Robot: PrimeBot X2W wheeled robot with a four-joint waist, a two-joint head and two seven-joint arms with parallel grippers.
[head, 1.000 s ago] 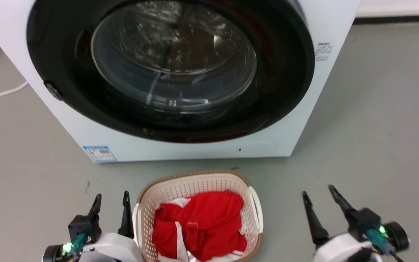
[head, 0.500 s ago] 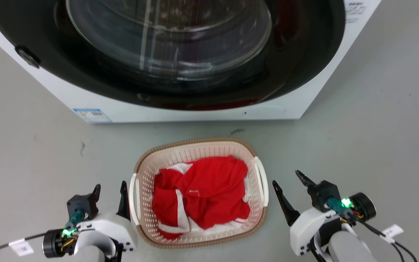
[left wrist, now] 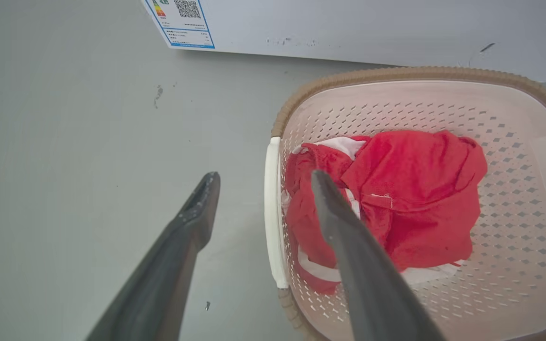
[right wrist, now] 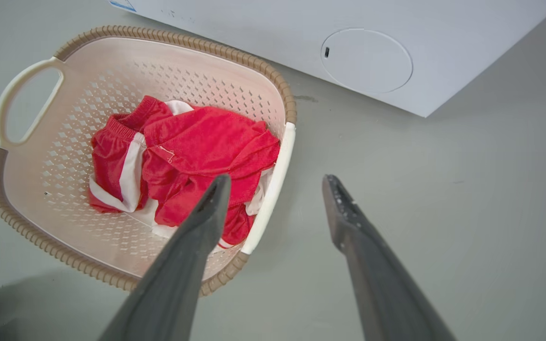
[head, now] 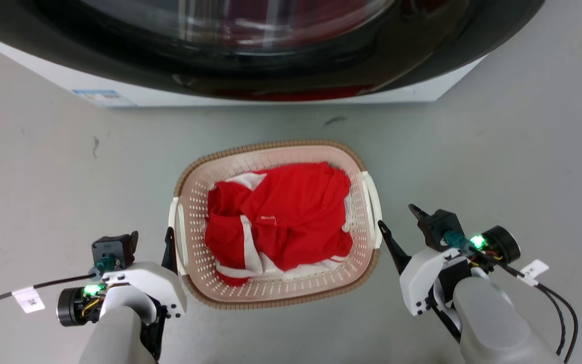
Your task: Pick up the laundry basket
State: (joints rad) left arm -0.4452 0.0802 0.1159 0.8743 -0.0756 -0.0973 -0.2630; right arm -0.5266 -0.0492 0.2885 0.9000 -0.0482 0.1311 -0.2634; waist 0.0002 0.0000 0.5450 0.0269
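Right fingers (head: 390, 240) nearer laundry basket (head: 271, 146)

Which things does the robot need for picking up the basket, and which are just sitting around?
For the job:
laundry basket
its white loop handles
left hand, open
right hand, open

Just sitting around:
washer
blue label on the washer
dark mark on the floor
red clothes, riding inside the basket
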